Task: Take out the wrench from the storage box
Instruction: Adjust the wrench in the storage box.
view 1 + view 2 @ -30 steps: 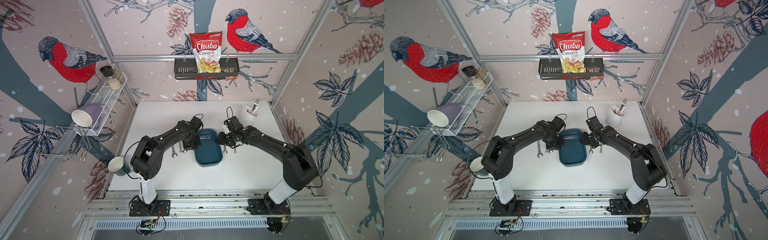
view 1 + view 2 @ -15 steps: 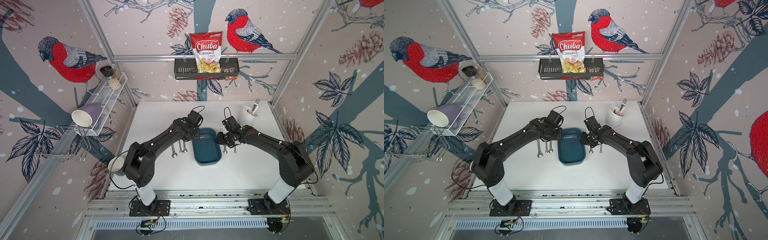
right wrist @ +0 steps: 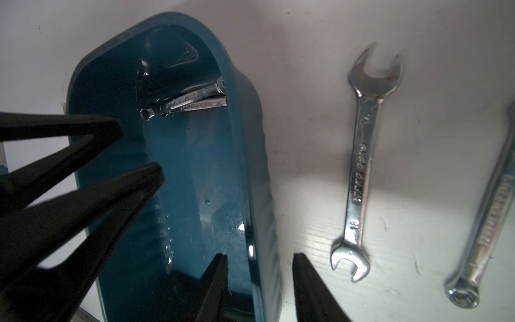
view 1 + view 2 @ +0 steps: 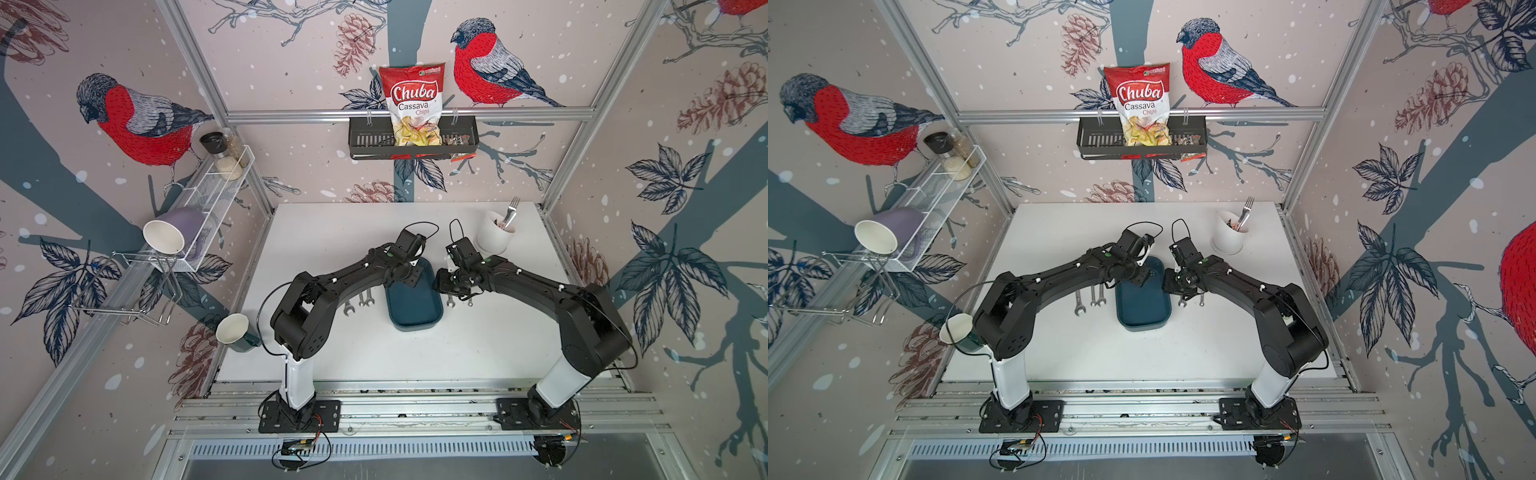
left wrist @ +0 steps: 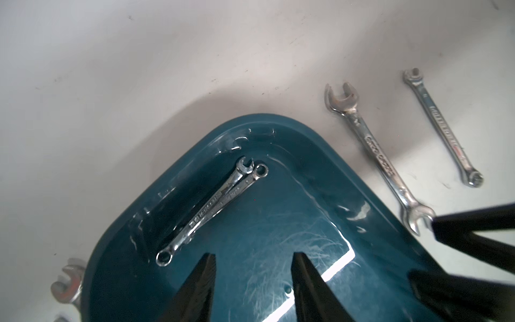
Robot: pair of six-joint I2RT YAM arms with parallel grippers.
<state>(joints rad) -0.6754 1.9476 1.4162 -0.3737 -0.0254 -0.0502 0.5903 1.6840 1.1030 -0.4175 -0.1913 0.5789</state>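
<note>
a: where's the wrench we're after?

b: in the storage box (image 4: 413, 309), mid-surface (image 4: 332, 232) between the two arms. two small wrenches (image 5: 220, 200) lie pressed side by side on its floor, heads near a rounded corner.

a: and the left tool?

b: the left tool (image 5: 253, 254) hangs over the box floor, fingers parted, nothing in it, just short of the pair. i'd say it's spread like that to drop over a shaft.

a: the right one?

b: the right tool (image 3: 259, 255) stands astride the box's long wall, one finger inside, one outside, with a sliver of gap showing. so it's released, not pinching. my guess is it's placed there to brace the box against skidding.

a: and outside the box?

b: a large open-ended wrench (image 3: 362, 167) and a slimmer wrench (image 3: 490, 217) lie flat just beside that wall. both top views show more on the other side.

a: any risk?

b: the pair touch, so closing on one may drag both.
</note>
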